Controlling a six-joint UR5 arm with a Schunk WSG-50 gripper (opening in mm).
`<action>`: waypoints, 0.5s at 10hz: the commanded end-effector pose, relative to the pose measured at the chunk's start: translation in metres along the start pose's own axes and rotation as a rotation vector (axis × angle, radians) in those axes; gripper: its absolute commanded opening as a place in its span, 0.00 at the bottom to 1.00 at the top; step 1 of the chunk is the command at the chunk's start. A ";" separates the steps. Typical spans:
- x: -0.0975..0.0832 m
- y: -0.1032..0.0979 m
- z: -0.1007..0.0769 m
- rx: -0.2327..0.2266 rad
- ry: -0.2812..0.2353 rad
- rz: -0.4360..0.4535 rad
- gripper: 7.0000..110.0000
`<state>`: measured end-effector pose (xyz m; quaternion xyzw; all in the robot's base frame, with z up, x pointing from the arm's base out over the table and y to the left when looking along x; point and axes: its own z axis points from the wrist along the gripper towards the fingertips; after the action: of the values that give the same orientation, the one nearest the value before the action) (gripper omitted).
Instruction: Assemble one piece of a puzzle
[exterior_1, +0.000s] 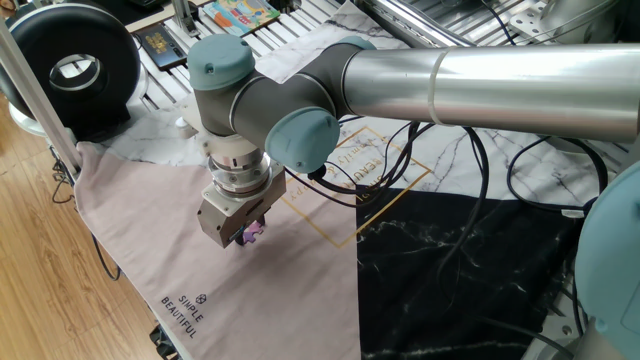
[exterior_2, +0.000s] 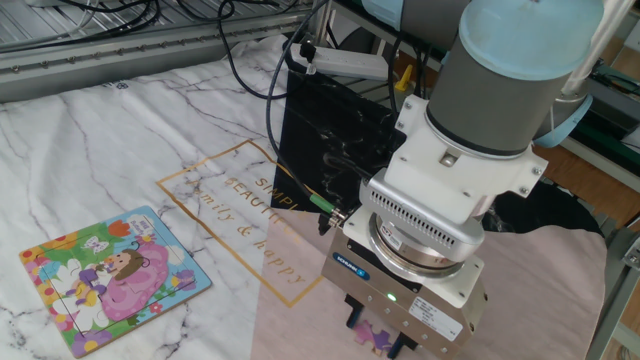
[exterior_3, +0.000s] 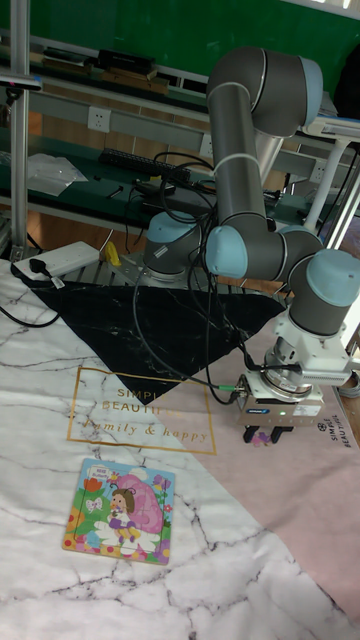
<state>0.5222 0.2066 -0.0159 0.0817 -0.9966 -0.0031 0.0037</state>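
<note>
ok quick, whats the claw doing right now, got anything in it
Claw: closed on the purple piece, down at the pink cloth.

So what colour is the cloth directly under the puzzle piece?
Pale pink cloth lies under the piece; the one fixed view shows it best.
</note>
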 end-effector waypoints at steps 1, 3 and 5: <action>0.000 0.003 -0.001 -0.018 0.005 0.000 0.57; 0.001 0.001 -0.001 -0.009 0.008 0.002 0.57; 0.002 0.001 0.000 -0.004 0.007 0.006 0.57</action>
<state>0.5204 0.2067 -0.0161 0.0840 -0.9964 -0.0025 0.0067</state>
